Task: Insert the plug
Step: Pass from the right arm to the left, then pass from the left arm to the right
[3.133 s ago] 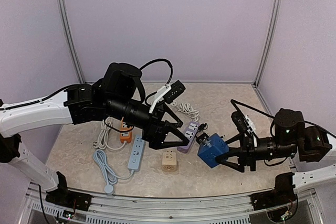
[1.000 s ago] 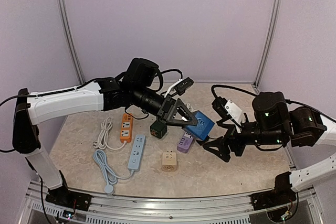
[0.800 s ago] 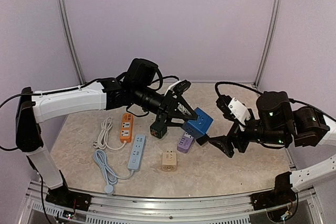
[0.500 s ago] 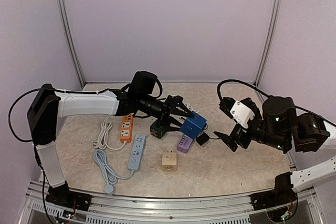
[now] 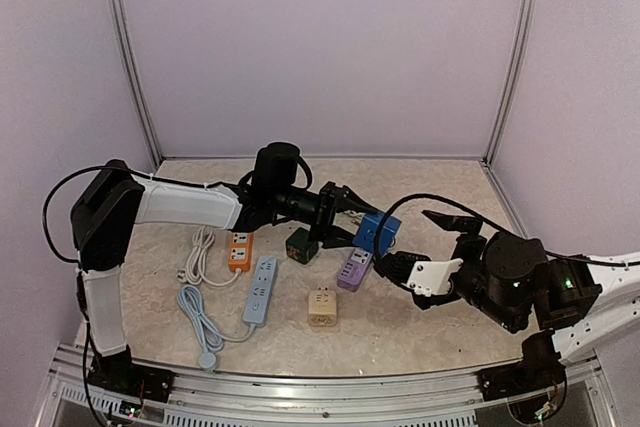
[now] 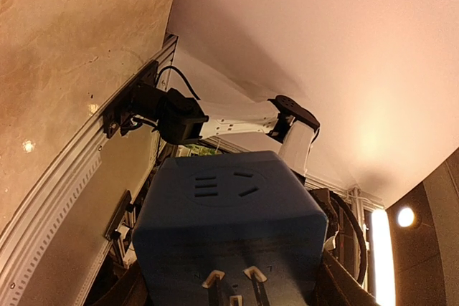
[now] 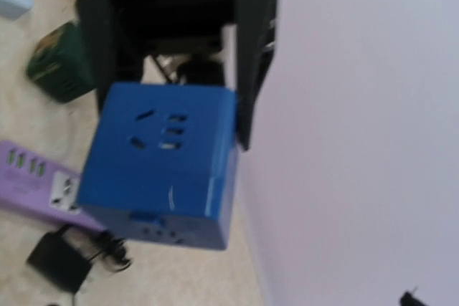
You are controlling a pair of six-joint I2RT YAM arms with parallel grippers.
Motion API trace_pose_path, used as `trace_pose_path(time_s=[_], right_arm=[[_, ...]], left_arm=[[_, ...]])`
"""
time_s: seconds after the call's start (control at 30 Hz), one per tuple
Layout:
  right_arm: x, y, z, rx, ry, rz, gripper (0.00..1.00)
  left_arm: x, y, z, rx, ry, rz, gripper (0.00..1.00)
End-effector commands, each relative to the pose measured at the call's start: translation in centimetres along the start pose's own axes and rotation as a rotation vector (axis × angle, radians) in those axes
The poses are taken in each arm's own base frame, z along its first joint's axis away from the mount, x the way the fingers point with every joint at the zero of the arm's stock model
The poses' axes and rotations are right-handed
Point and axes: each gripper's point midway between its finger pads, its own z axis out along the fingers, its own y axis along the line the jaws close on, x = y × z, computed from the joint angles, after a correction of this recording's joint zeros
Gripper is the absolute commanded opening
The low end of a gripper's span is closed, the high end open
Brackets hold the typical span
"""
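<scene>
The black plug [image 7: 59,261] lies on the table [image 5: 450,182] at the lower left of the right wrist view, a bit of cord beside it, just below the end of the purple power strip [image 7: 32,184]. Above them is the blue cube socket [image 5: 378,233], at the centre of the overhead view, clamped on two sides by the left hand [image 5: 362,227]. To its lower right the right hand [image 5: 420,245] gapes wide, with nothing in it. A green cube socket [image 5: 300,245] sits left of the blue one.
</scene>
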Motion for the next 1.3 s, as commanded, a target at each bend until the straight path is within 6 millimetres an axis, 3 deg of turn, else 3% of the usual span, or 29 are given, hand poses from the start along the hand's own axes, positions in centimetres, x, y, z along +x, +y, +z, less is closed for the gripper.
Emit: trace_pose_path(time_s=[0.0,0.2,0.47,0.77,0.93,1.17,1.27], right_arm=[[-1.1,-0.9,-0.2,0.052,-0.059,-0.019,1.0],[-1.3,-0.8,-0.2,0.084,-0.091,-0.013,0.98],[-1.5,-2.3,-2.1,0.148,-0.225,-0.017,0.92],[-0.8,-0.4,-1.2,0.144,-0.189,-0.126,0.88],[-0.5,-0.6,-1.4,0.163,-0.19,-0.126,0.85],[0.0,-0.1,-1.0,0.175,-0.162,-0.163,0.77],[0.1,0.1,-0.9,0.173,-0.157,-0.169,0.68]], left_arm=[[1.7,-2.2,0.7,0.048,0.06,0.065,0.0],[3.8,-3.5,2.1,0.074,0.127,0.104,0.0],[6.1,-4.9,3.4,0.079,0.184,0.158,0.0],[6.9,-5.6,4.7,0.118,0.241,0.158,0.0],[7.1,-5.6,5.1,0.117,0.254,0.156,0.0],[7.3,-5.2,5.8,0.108,0.271,0.143,0.0],[7.4,-5.3,5.9,0.111,0.278,0.149,0.0]])
